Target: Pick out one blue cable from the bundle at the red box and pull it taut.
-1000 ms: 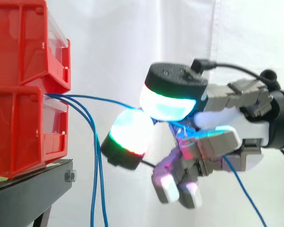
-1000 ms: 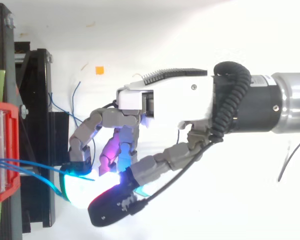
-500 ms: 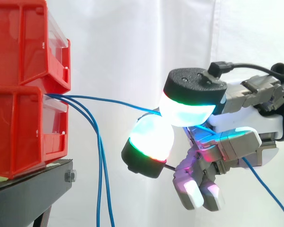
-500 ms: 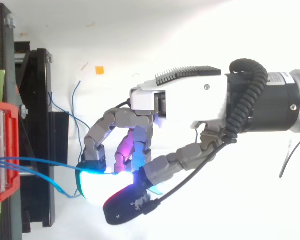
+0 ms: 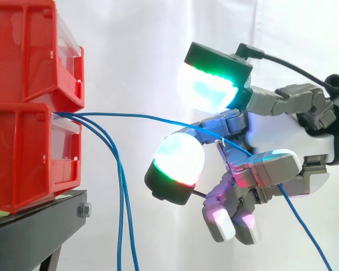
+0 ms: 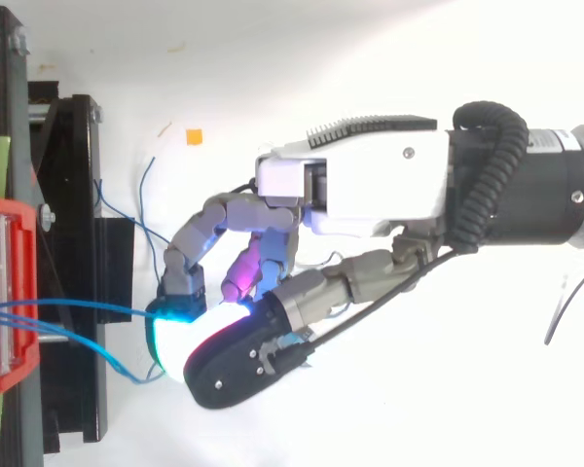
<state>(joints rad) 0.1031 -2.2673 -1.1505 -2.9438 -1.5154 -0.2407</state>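
Three thin blue cables leave the lower red bin [image 5: 22, 152]. One blue cable [image 5: 147, 117] runs nearly level and almost straight to my hand [image 5: 282, 135], passes between its curled fingers and hangs down behind it. The thumb pad [image 5: 206, 87] stands raised above the cable, apart from the glowing finger pad [image 5: 178, 161] below it. The other two cables [image 5: 120, 197] droop steeply beside the bin. From above, the hand [image 6: 370, 185] sits right of the red bin [image 6: 0, 292], with the cable [image 6: 88, 305] stretched between them.
A second red bin [image 5: 22, 51] is stacked on the lower one, both on the black stand [image 5: 34, 226]. A white curtain hangs behind. An orange square [image 6: 194, 136] marks the white floor, and loose blue cable loops lie beside the stand [image 6: 73, 243].
The hand drew rightward away from the bin, straightening the one cable. In the last half second the thumb lifted off the finger pad it had been pressed against.
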